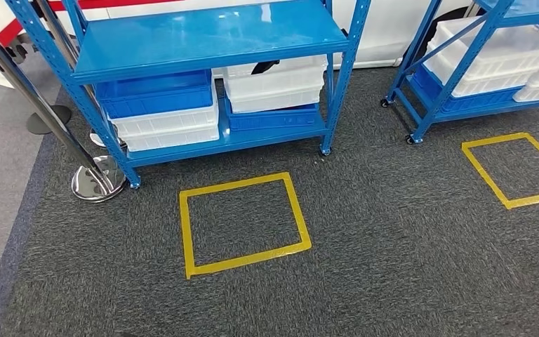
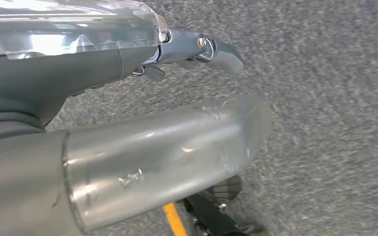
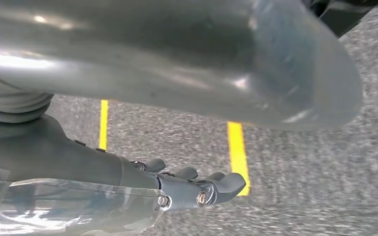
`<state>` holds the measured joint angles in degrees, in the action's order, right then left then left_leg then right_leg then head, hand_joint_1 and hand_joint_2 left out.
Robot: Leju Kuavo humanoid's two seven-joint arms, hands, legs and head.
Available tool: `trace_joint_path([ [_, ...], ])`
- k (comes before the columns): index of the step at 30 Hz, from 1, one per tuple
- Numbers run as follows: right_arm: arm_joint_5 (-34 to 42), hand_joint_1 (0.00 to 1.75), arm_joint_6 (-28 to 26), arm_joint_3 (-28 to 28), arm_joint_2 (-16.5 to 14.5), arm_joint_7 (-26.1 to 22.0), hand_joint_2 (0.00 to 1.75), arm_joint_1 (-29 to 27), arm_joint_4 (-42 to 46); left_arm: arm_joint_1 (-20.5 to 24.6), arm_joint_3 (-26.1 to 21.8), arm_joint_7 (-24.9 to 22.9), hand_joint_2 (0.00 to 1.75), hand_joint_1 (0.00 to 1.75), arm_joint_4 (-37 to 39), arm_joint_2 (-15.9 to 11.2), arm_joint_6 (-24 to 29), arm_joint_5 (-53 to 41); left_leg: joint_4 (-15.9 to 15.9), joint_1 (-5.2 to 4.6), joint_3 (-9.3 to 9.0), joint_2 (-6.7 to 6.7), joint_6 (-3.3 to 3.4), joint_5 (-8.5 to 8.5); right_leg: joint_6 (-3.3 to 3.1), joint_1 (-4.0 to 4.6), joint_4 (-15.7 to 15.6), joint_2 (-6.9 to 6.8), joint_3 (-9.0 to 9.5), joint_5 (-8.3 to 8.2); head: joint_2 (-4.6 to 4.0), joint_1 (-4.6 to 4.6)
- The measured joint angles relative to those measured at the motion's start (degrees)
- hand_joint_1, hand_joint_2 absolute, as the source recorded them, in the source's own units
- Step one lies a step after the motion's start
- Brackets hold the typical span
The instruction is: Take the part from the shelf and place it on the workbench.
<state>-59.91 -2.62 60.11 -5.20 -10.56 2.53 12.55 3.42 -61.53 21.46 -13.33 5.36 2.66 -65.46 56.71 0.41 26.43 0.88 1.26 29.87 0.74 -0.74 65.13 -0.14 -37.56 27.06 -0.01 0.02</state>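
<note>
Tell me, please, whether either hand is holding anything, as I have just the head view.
Observer: No. The left hand holds nothing and hangs over the carpet.
Operator: And the right one?
Observer: The right hand is empty too, its fingers loosely extended.
Operator: What lies under it?
Observer: Two strips of yellow tape on the carpet.

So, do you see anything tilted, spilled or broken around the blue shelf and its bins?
Nothing is spilled or broken. One small thing: on the blue shelf, a dark object pokes out of the upper white bin; I cannot tell what it is. The other bins sit stacked evenly, and the yellow tape square is intact.
</note>
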Motion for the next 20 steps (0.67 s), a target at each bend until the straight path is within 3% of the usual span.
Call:
trace_joint_path([
  [2,-0.01,0.00,-0.01,0.06,0.02,0.04,0.00,-0.01,0.00,0.14,-0.02,-0.02,0.00,0.00,0.01,0.08,-0.01,0.00,-0.04,-0.10,-0.56,0.16,-0.67,0.89,-0.53,0.30,-4.90,0.10,1.49,-2.08,0.00,0.07],
  [6,-0.05,0.00,-0.01,0.10,0.02,-0.10,0.00,0.05,0.00,0.23,-0.03,-0.10,0.00,0.00,0.02,0.13,-0.10,-0.01,2.04,-0.14,-0.75,0.06,-1.90,1.13,-2.18,0.29,-6.00,0.07,2.81,-1.50,0.00,0.01],
  [7,-0.07,0.00,0.01,0.10,0.02,-0.20,0.00,0.05,0.00,0.24,-0.04,-0.11,0.00,0.00,0.03,0.17,-0.14,-0.01,4.16,-0.09,0.23,-0.09,-2.09,1.51,-2.58,0.23,-6.12,0.01,3.39,-1.20,0.00,-0.06],
  [9,-0.14,0.00,0.14,0.12,0.02,-0.31,0.00,0.09,0.00,0.26,-0.05,-0.12,0.00,0.00,0.04,0.24,-0.17,0.00,10.87,0.02,4.16,-0.38,-2.49,3.90,-3.17,0.27,-6.23,-0.19,4.30,-0.45,0.00,-0.13],
  [11,-0.51,0.00,0.28,0.13,0.04,-0.31,0.00,0.10,0.00,0.21,-0.07,-0.13,0.00,0.00,0.04,0.25,-0.18,-0.03,16.58,0.06,8.58,-0.44,-2.76,6.90,-3.33,0.39,-6.22,-0.42,5.22,0.45,0.00,-0.18],
  [12,-0.82,0.00,0.28,0.13,0.05,-0.29,0.00,0.06,0.00,0.16,-0.08,-0.13,0.00,0.00,0.04,0.25,-0.18,-0.08,17.51,0.07,9.91,-0.45,-2.77,7.39,-3.31,0.44,-6.22,-0.50,5.77,0.91,0.00,-0.18],
  [13,-1.09,0.00,0.16,0.12,0.07,-0.27,0.00,0.01,0.00,0.10,-0.08,-0.13,0.00,0.00,0.04,0.26,-0.19,-0.12,16.20,0.06,10.25,-0.48,-2.65,6.34,-3.21,0.49,-6.22,-0.56,6.49,1.44,0.01,-0.19],
  [16,-1.10,0.00,-0.17,0.13,0.09,-0.35,0.00,-0.01,0.00,-0.12,-0.11,-0.13,0.00,0.00,0.04,0.27,-0.18,-0.18,6.29,-0.15,8.34,-0.81,-1.94,-1.31,-2.76,0.60,-6.21,-0.85,8.71,3.09,-0.01,-0.15],
  [18,-1.01,0.00,-0.17,0.15,0.11,-0.43,0.00,0.14,0.00,-0.16,-0.15,-0.10,0.00,0.00,0.04,0.30,-0.16,-0.19,3.30,-0.55,7.73,-1.05,-1.37,-3.41,-2.13,0.63,-6.17,-0.91,9.43,3.94,-0.01,-0.21],
  [20,-1.03,0.00,-0.11,0.15,0.15,-0.50,0.00,0.27,0.00,-0.16,-0.18,-0.06,0.00,0.00,0.04,0.33,-0.16,-0.20,3.09,-0.70,7.57,-1.07,-0.91,-3.26,-1.53,0.65,-5.97,-0.87,9.79,4.28,0.00,-0.28],
])
